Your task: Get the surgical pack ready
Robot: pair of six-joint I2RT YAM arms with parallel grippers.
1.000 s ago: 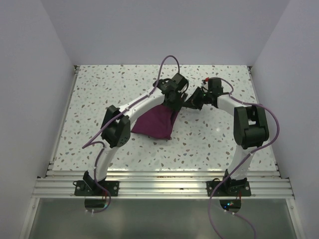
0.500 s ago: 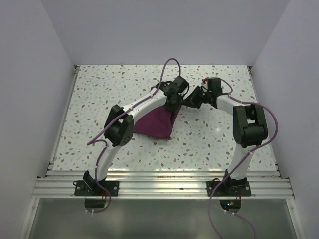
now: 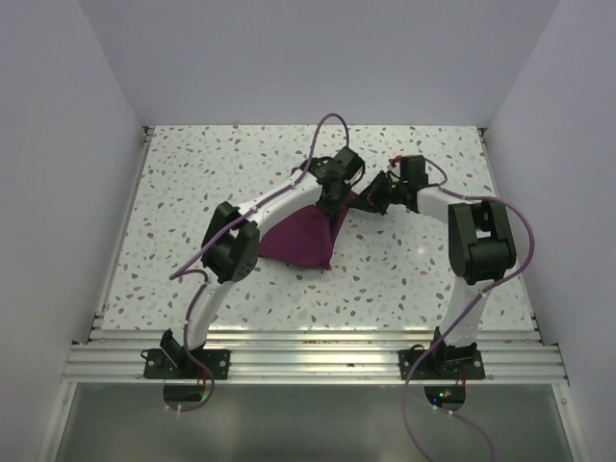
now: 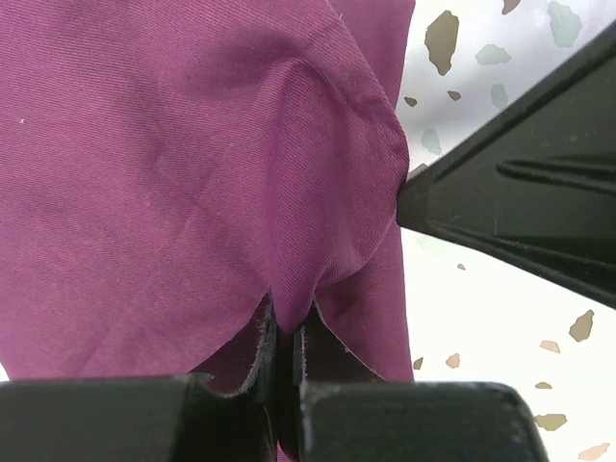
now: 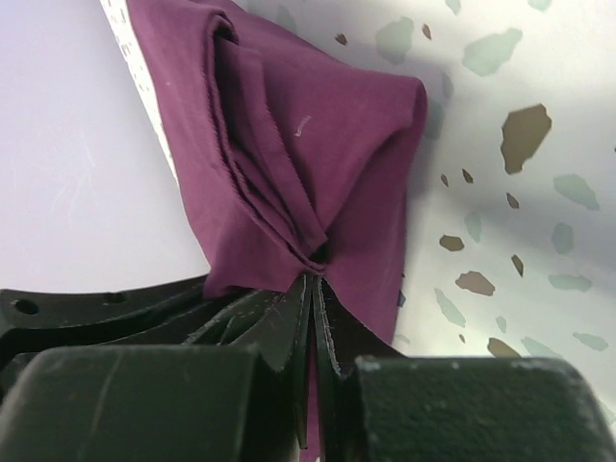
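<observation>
The surgical pack [image 3: 300,237] is a purple-maroon cloth, bunched into a rough triangle at the middle of the speckled table. My left gripper [image 3: 339,199] is shut on a fold of the surgical pack [image 4: 192,173] at the upper right end, the fabric pinched between its fingertips. My right gripper [image 3: 370,199] is shut on the same end from the right, gathering pleats of the surgical pack [image 5: 308,144] between its jaws. The right gripper's black fingers [image 4: 520,207] show in the left wrist view, touching the cloth's edge.
The speckled table [image 3: 192,192] is bounded by white walls at left, right and back. An aluminium rail [image 3: 308,351] carrying the arm bases runs along the near edge. Purple cables loop above both arms.
The left gripper has gone from open to shut on the cloth's upper right end. The right gripper has shifted slightly left, still holding the cloth.
</observation>
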